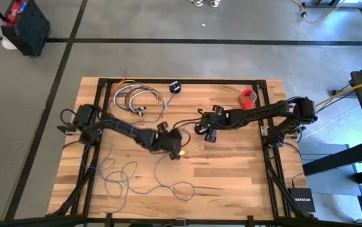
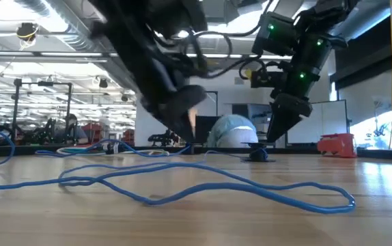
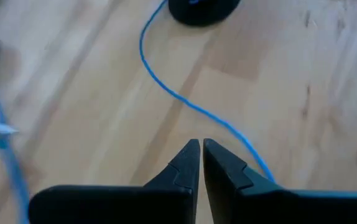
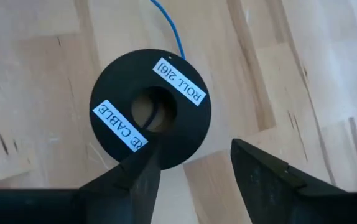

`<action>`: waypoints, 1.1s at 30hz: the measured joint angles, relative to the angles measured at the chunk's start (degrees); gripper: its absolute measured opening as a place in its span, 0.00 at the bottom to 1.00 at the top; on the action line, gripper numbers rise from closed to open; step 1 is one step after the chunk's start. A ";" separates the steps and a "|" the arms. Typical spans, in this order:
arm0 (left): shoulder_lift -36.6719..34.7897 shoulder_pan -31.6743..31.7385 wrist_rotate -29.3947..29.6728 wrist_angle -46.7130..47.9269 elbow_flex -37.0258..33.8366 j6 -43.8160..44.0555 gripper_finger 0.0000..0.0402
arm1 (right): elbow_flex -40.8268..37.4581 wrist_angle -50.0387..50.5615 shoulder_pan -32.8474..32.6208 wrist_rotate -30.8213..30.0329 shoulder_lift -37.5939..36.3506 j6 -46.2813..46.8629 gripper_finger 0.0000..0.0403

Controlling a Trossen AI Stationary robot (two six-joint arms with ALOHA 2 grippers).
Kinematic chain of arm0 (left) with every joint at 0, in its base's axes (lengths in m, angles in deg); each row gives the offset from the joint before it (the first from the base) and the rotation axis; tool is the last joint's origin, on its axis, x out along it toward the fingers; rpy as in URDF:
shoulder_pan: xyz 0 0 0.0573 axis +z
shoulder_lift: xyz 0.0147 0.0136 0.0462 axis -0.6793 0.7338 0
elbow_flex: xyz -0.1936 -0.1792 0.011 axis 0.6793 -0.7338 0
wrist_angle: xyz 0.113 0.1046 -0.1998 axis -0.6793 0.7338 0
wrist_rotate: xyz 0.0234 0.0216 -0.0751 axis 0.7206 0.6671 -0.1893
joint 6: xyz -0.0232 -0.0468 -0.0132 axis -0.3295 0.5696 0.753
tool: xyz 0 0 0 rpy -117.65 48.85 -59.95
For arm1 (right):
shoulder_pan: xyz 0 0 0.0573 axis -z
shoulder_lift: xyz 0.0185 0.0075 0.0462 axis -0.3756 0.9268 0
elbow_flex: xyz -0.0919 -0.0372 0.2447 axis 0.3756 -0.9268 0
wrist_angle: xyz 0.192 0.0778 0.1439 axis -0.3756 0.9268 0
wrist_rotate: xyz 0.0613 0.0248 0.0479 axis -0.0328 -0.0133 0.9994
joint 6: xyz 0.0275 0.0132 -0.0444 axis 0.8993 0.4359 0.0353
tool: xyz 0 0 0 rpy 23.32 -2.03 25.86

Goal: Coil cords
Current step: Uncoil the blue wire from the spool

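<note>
A thin blue cord [image 1: 127, 176] lies in loose loops on the near left of the wooden table [image 1: 244, 170]. It runs to a black round spool [image 4: 147, 109] with white labels near the middle. My right gripper [image 4: 194, 168] is open and hovers just above the spool [image 2: 257, 156]. My left gripper [image 3: 200, 152] is shut, pointing down close to the table. The cord [image 3: 166, 87] passes under one of its fingers toward the spool [image 3: 203, 9]. My left gripper's shut fingertips stand beside the blue cord [image 3: 253, 155], which runs behind one finger. I cannot tell whether it touches the cord.
A bundle of coloured wires [image 1: 137, 99] and a second black puck [image 1: 175, 87] lie at the far left. A red tape roll [image 1: 249, 96] is at the far right. The near right of the table is bare wood.
</note>
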 joint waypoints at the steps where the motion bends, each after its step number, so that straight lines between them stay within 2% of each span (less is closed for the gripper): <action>1: 0.45 1.74 -2.89 -1.55 0.00 -0.28 0.04 | -0.36 -0.19 0.02 -0.37 -0.08 0.00 0.49; 5: 2.05 7.57 -15.04 -9.00 0.09 -4.05 0.04 | -1.14 -0.55 -0.12 -2.08 -0.13 -0.33 0.49; 11: 2.95 13.34 -32.74 -14.87 0.09 -7.42 0.04 | -1.19 -0.40 -0.09 -3.04 -0.11 -1.10 0.49; 16: 2.95 15.72 -33.42 -14.89 0.55 -4.09 0.04 | -1.24 -0.29 -0.09 -3.97 -0.09 -1.87 0.49; 25: 3.28 17.31 -31.94 -14.64 0.55 -7.94 0.05 | -1.28 -0.81 -0.09 -4.01 -0.05 -2.66 0.49; 28: 3.30 18.07 -32.02 -14.58 0.55 -8.65 0.12 | -1.35 -1.61 -0.09 -3.98 0.00 -2.67 0.49; 33: 3.28 19.24 -32.13 -14.33 0.65 -8.55 0.32 | -1.35 -1.76 -0.08 -3.98 0.02 -2.64 0.49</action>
